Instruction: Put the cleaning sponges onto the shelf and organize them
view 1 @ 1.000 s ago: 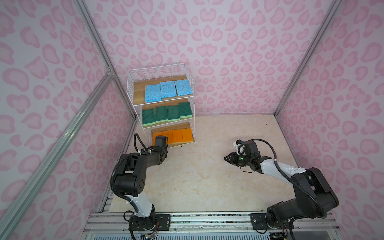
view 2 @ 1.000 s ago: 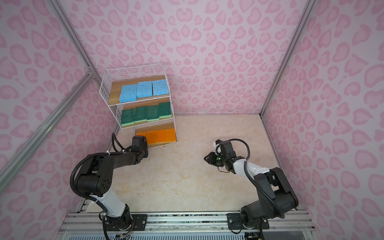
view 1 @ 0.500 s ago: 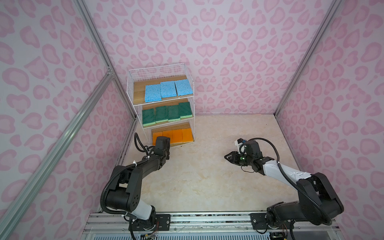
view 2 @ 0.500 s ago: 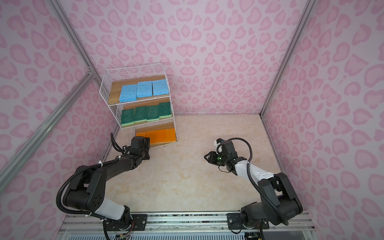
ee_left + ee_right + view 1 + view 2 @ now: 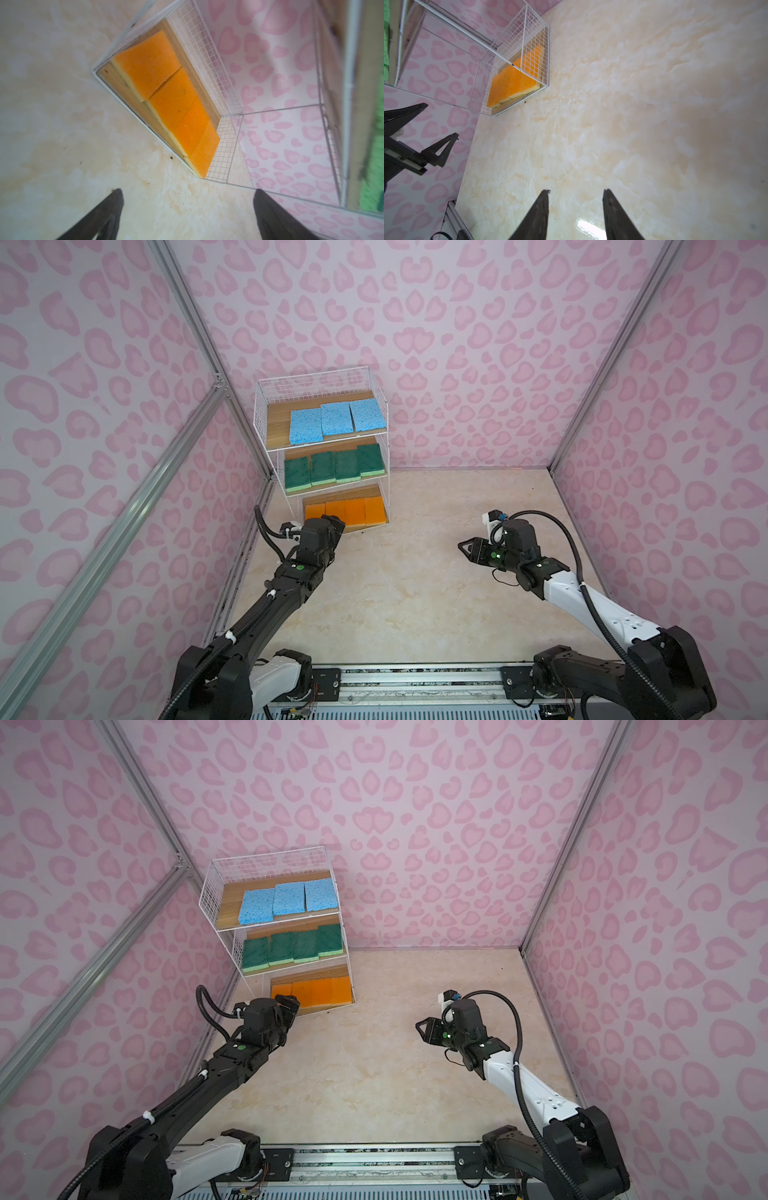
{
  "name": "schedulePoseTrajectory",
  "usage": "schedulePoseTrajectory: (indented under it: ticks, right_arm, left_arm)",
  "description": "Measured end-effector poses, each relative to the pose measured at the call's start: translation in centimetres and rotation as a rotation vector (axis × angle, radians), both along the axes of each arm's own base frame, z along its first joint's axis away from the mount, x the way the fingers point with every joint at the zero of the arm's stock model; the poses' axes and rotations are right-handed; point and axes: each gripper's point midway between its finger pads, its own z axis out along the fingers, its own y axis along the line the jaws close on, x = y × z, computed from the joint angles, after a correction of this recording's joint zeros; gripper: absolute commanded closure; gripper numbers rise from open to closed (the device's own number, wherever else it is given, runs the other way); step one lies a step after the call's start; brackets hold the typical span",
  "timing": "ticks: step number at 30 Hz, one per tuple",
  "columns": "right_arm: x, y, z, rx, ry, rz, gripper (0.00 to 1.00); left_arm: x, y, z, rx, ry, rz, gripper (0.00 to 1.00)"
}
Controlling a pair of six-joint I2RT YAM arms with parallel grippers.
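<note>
Four orange sponges (image 5: 172,99) near left gripper (image 5: 188,193), spread wide | right gripper (image 5: 576,191) parted, well apart

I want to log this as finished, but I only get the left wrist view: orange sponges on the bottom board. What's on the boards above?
Observer: On the shelf, the top board holds three blue sponges in a row.
Operator: And the middle board?
Observer: Four green sponges, side by side.
Operator: Is the other arm carrying one?
Observer: No, the right gripper is open, with nothing between its fingers.
</note>
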Motion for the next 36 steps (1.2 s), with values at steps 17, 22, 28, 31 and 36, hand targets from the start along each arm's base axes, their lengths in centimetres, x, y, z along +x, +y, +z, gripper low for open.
schedulePoseTrajectory:
  ticks: [17, 22, 28, 31, 36]
  right_arm:
    - [-1.6, -9.4, 0.4, -0.272, -0.287, -0.358, 0.09]
    - [-1.6, -14.9, -0.6, -0.427, -0.362, -0.585, 0.01]
    - [-1.7, -19.5, -0.8, -0.539, -0.415, -0.791, 0.01]
    - [-0.9, -19.9, -0.9, -0.632, -0.448, -0.783, 0.01]
    - [0.4, -20.1, -2.3, -0.771, -0.474, -0.736, 0.01]
  left_arm:
    - [-5.3, 3.6, 6.3, 0.680, -0.103, -0.227, 0.02]
    - [-3.5, 6.3, 3.1, 0.811, 0.025, -0.179, 0.02]
    - [-3.0, 11.2, -2.2, 0.961, 0.165, -0.034, 0.02]
    - [-2.8, 13.0, -4.6, 0.988, 0.219, -0.006, 0.02]
    - [-0.8, 13.1, -6.3, 0.974, 0.192, -0.039, 0.02]
